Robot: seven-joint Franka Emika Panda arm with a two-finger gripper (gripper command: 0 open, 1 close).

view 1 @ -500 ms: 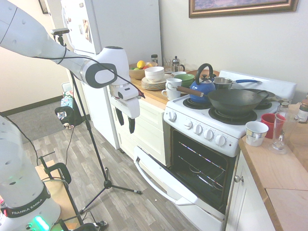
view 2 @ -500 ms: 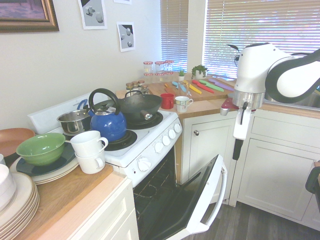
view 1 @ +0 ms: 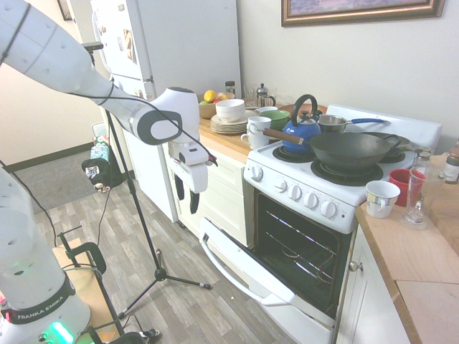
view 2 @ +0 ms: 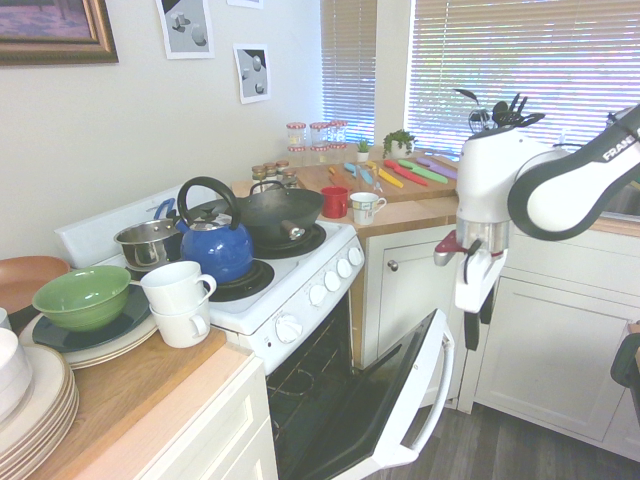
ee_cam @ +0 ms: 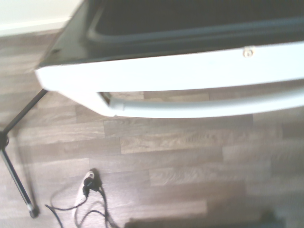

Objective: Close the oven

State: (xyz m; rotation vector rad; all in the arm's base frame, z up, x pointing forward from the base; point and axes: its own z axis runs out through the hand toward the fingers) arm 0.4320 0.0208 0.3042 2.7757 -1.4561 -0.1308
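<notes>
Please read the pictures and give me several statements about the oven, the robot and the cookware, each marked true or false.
1. The oven door is fully shut. False: it hangs partly open, with the dark interior showing.
2. The gripper's fingers are holding the door handle. False: they hang in the air, apart from the handle.
3. A blue kettle stands on the stove top. True.
4. The wok is inside the oven. False: it sits on top, over a burner.
5. The green bowl is on the counter side where the plates are stacked. True.
6. A red mug stands beside a white patterned mug. True.
</notes>
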